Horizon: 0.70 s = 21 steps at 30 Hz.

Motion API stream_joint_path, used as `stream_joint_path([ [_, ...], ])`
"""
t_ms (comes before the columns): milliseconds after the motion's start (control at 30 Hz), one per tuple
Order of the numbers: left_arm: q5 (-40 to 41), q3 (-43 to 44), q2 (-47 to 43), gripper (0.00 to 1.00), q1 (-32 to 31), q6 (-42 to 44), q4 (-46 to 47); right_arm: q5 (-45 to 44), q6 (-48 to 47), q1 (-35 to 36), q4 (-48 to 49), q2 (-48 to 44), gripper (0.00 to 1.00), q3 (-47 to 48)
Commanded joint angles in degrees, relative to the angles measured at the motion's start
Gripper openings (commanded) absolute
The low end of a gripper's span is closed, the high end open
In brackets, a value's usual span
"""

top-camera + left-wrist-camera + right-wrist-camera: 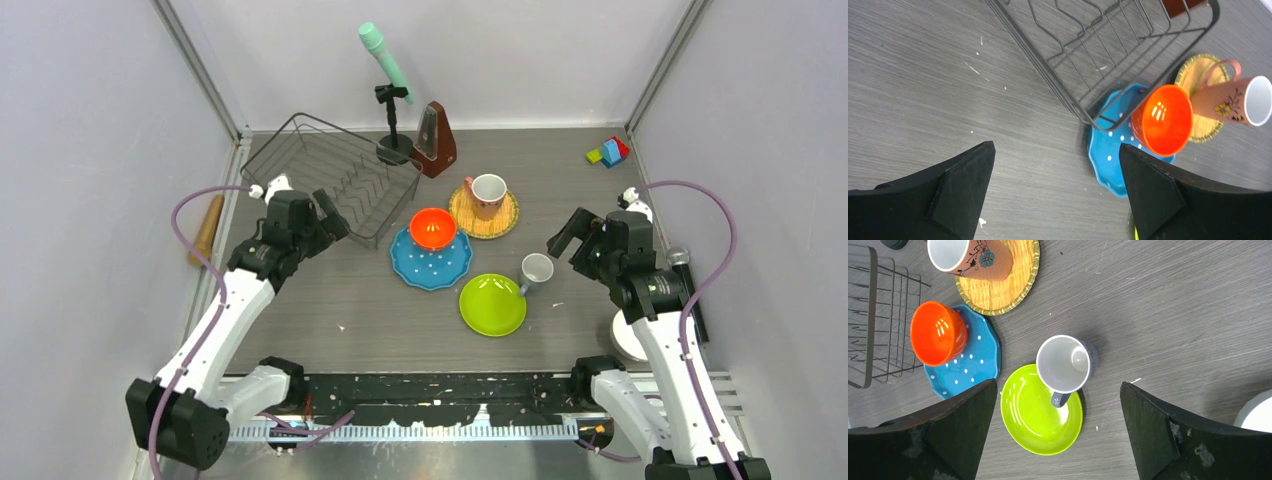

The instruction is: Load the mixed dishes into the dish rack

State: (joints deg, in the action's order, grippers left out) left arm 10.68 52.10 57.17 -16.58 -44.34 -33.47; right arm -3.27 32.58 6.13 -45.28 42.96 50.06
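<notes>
A: Any writing to read?

B: The only marking I can make out is a blue flower print on the pinkish-tan mug (990, 262).

A: And the surface, starting near?

B: A grey wood-grain table (350, 320) with pale walls on 3 sides. The left gripper (333, 220) and right gripper (565, 240) both hover with fingers spread, pinching nothing.

A: The dishes?

B: Toward the front is the lime-green plate (492, 304). The small grey mug (537, 268) stands upright at its far right rim, handle reaching over the plate. Behind, the orange bowl (433, 228) sits on the blue white-dotted scalloped plate (425, 268). Farther back, the tan mug stands on the yellow woven-look plate (505, 222).

A: The rack?

B: The dish rack (335, 175) is far left, and every dish I see lies outside it. Its near corner reaches the blue plate's edge; I cannot tell whether they touch.

A: Anything hidden?

B: The white bowl (628, 335), at the near right edge, is mostly behind the right arm. Beyond the rack stand the brown metronome (436, 142) and the black microphone stand (392, 125).
</notes>
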Motion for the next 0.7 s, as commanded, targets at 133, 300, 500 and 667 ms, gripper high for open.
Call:
stream_joint_path([
  [133, 3.7, 4.8, 5.5, 0.99, 2.6, 0.7, 1.9, 0.5, -2.3, -0.3, 4.3, 3.0, 1.00, 2.3],
  [300, 4.1, 2.1, 4.3, 0.99, 2.9, 1.2, 4.9, 0.8, -2.2, -0.2, 4.8, 3.5, 1.00, 2.3],
  [500, 4.1, 1.2, 3.6, 0.99, 4.0, 4.4, 4.6, 1.4, -1.5, -0.2, 6.3, 3.2, 1.00, 1.6],
  [667, 2.3, 2.3, 5.0, 0.99, 7.4, 3.7, 2.8, 1.5, -0.4, -0.2, 7.7, 4.9, 0.97, 2.4],
])
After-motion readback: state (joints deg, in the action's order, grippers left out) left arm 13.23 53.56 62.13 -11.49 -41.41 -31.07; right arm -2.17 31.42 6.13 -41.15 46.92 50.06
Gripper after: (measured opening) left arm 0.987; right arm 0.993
